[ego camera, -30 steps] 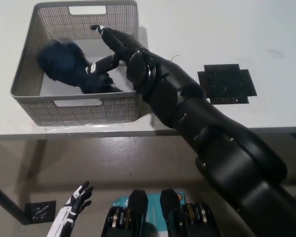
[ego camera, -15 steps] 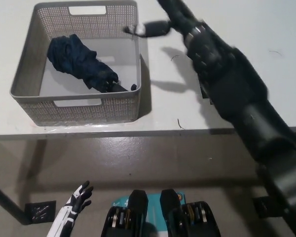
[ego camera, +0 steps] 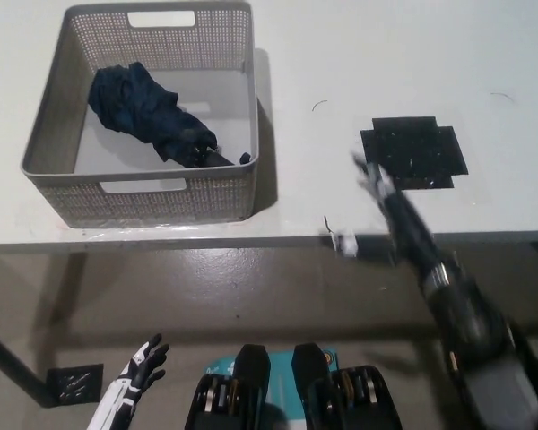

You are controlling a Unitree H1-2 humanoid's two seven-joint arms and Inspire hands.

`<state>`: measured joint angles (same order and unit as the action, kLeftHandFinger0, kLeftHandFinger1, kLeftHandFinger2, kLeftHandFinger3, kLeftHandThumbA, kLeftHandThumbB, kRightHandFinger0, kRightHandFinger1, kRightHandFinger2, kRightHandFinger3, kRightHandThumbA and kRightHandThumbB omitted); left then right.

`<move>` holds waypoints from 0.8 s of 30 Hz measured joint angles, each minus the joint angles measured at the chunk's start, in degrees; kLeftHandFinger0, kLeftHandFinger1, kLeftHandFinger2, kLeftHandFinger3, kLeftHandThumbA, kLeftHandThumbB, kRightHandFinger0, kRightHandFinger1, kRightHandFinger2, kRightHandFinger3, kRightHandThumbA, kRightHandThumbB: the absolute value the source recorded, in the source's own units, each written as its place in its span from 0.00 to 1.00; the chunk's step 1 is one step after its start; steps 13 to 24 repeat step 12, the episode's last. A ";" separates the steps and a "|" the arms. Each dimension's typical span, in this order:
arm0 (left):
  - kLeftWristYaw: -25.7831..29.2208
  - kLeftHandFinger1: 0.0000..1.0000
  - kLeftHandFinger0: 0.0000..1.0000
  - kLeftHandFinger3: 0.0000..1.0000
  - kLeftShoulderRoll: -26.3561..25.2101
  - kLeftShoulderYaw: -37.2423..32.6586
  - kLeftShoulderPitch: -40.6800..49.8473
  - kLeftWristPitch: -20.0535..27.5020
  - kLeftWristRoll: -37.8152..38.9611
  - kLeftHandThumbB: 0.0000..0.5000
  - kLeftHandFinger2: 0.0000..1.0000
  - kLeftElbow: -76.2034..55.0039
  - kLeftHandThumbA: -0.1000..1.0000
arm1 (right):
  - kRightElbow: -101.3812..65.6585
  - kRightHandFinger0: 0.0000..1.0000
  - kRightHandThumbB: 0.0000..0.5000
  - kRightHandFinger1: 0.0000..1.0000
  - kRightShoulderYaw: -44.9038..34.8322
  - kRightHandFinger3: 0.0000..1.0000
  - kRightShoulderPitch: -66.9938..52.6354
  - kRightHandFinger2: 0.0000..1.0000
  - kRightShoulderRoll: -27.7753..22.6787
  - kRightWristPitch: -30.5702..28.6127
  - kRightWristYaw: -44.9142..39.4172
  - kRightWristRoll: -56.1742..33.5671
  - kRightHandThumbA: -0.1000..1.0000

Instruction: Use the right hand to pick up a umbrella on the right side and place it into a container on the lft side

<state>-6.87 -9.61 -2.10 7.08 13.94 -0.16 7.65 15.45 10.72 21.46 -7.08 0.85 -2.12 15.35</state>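
A folded dark blue umbrella (ego camera: 157,117) lies slanted inside the grey perforated basket (ego camera: 45,134) at the left of the white table. My black right hand (ego camera: 381,210) is blurred near the table's front edge at the right, far from the basket, fingers spread and holding nothing. My white left hand (ego camera: 142,363) rests low at the bottom left, below the table, fingers apart.
A black cross-shaped mat (ego camera: 412,150) lies on the white table (ego camera: 341,72) to the right of the basket. The table's front edge (ego camera: 251,240) runs across the middle, with the floor below. A small dark square (ego camera: 73,382) lies on the floor at the lower left.
My right hand left the umbrella in the basket, rose over the table, then swung back down to the right front edge. The umbrella stays in the basket.
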 measured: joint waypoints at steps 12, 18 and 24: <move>0.01 1.00 1.00 1.00 0.04 0.40 0.47 0.03 0.15 0.41 1.00 0.18 1.00 | -15.10 1.00 0.70 1.00 -3.64 1.00 -30.26 1.00 0.19 -8.67 0.02 -7.25 1.00; 0.01 1.00 1.00 1.00 0.04 0.40 0.47 0.03 0.15 0.41 1.00 0.18 1.00 | -15.10 1.00 0.70 1.00 -3.64 1.00 -30.26 1.00 0.19 -8.67 0.02 -7.25 1.00; 0.01 1.00 1.00 1.00 0.04 0.40 0.47 0.03 0.15 0.41 1.00 0.18 1.00 | -15.10 1.00 0.70 1.00 -3.64 1.00 -30.26 1.00 0.19 -8.67 0.02 -7.25 1.00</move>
